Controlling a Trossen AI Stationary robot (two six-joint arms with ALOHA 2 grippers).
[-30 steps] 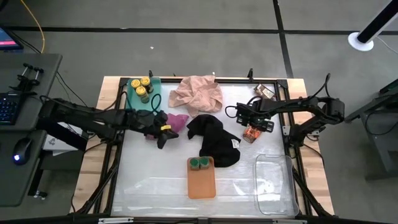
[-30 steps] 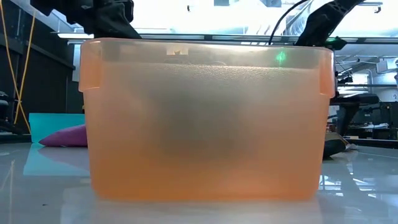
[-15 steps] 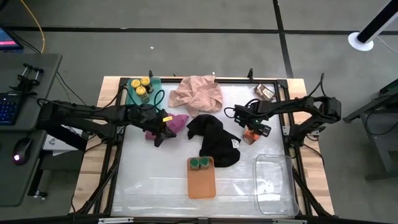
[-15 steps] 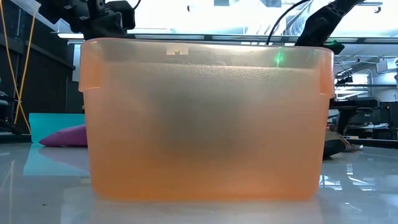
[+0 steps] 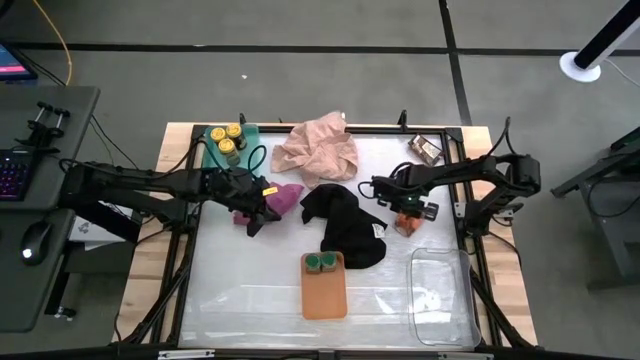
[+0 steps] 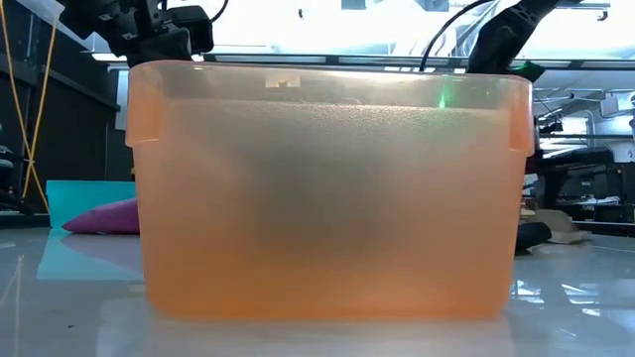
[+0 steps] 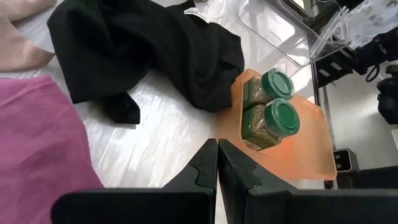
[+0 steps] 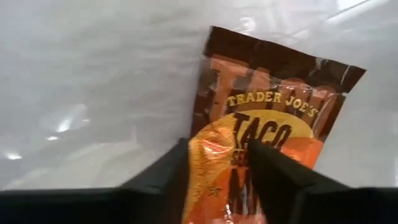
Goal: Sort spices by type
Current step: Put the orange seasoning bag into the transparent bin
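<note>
An orange-brown printed packet lies on the table at the right, and my right gripper is over it, closing on it; it also shows in the right wrist view. A second packet lies at the far right. Jars with yellow lids stand in the green tray. Two jars with green lids stand on the orange tray; they also show in the left wrist view. My left gripper is shut and empty over the magenta cloth. My right gripper has the packet's orange end between its two fingers, coming nearly straight down. That end bulges up between the fingers. The packet's dark far end lies on the table.
A pink cloth lies at the far middle and a black cloth in the middle, between the arms. A clear tray stands at the near right. The orange tray fills the low view.
My right gripper has gone a little toward the table's near edge and come down over the packet. My left gripper has hardly moved, staying shut.
</note>
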